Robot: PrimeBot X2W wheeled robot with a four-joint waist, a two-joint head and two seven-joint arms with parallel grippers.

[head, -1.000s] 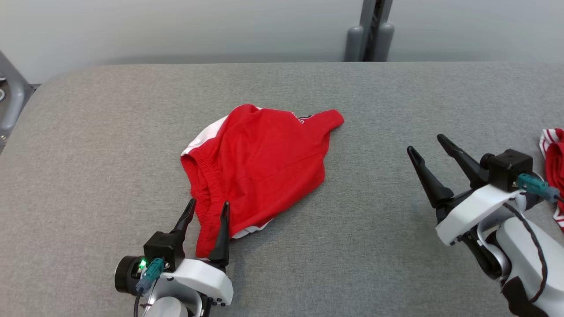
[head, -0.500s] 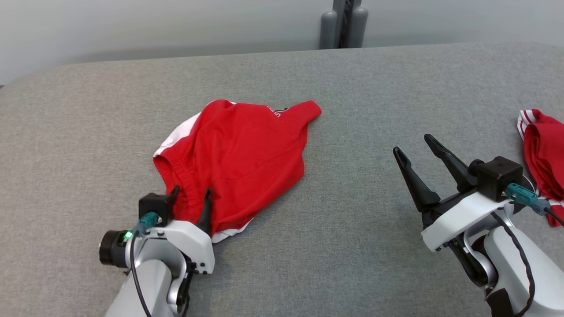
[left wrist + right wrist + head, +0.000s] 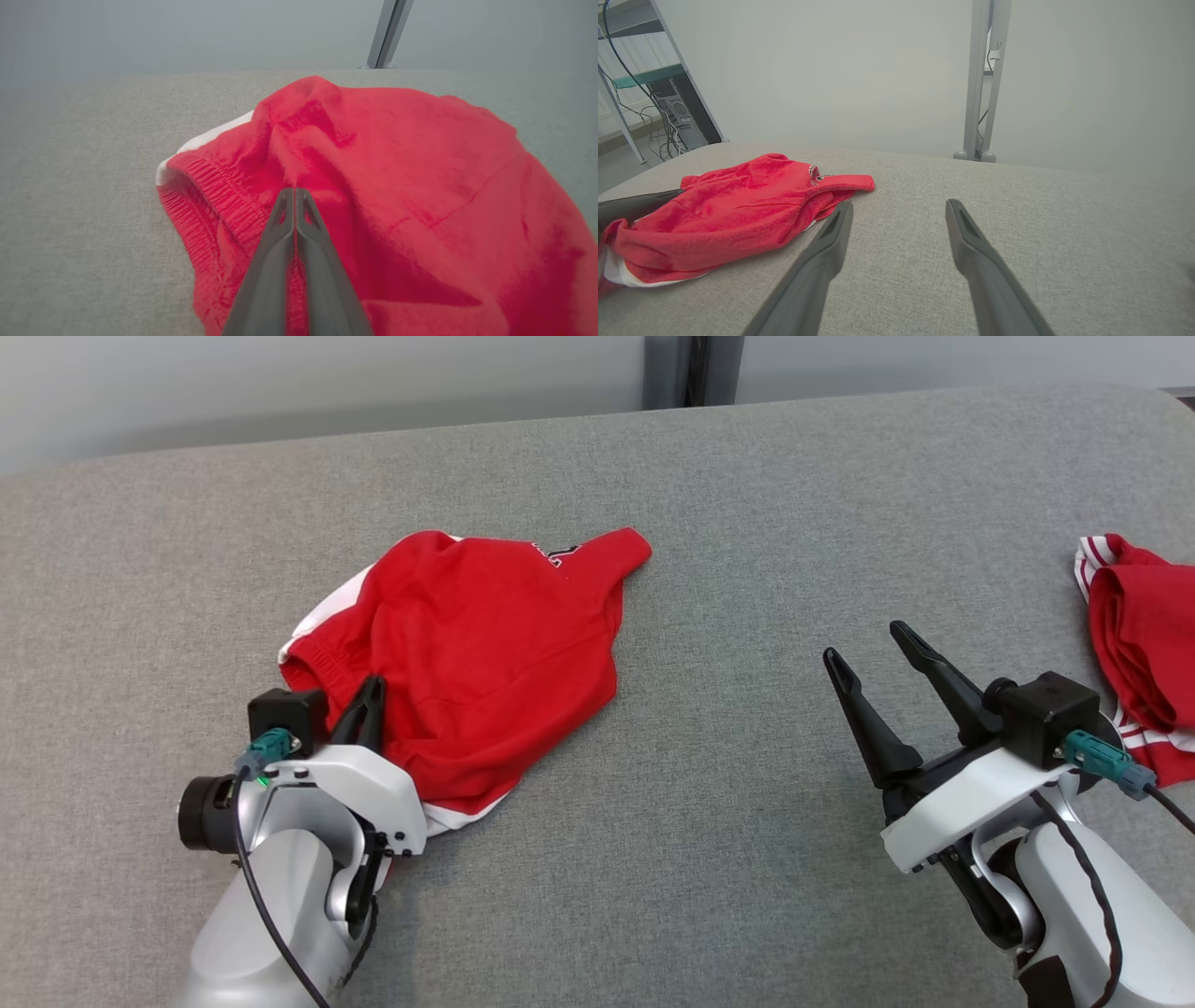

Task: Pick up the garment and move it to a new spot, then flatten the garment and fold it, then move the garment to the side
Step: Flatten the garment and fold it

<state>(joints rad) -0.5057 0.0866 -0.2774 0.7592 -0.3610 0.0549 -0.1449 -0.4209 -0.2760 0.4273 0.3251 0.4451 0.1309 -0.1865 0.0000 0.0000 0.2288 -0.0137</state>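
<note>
The garment (image 3: 1144, 644), red with red-and-white striped trim, lies bunched at the table's right edge, partly cut off by the frame. A second red garment with a white edge and an elastic band (image 3: 485, 644) (image 3: 397, 163) (image 3: 738, 205) lies crumpled at centre left. My left gripper (image 3: 372, 695) (image 3: 295, 190) is shut on this second garment, pinching cloth just inside the elastic band. My right gripper (image 3: 864, 644) (image 3: 900, 204) hovers open over bare table, left of the striped garment, holding nothing.
The grey padded table (image 3: 747, 523) stretches wide between the two garments. A grey post (image 3: 691, 369) (image 3: 983, 79) stands behind the far edge against a pale wall. A shelf with cables (image 3: 654, 93) stands beyond the table's left end.
My left gripper has slid onto the elastic band of the white-edged garment and closed on the cloth. The camera has turned, shifting the whole picture left. The right gripper stays open.
</note>
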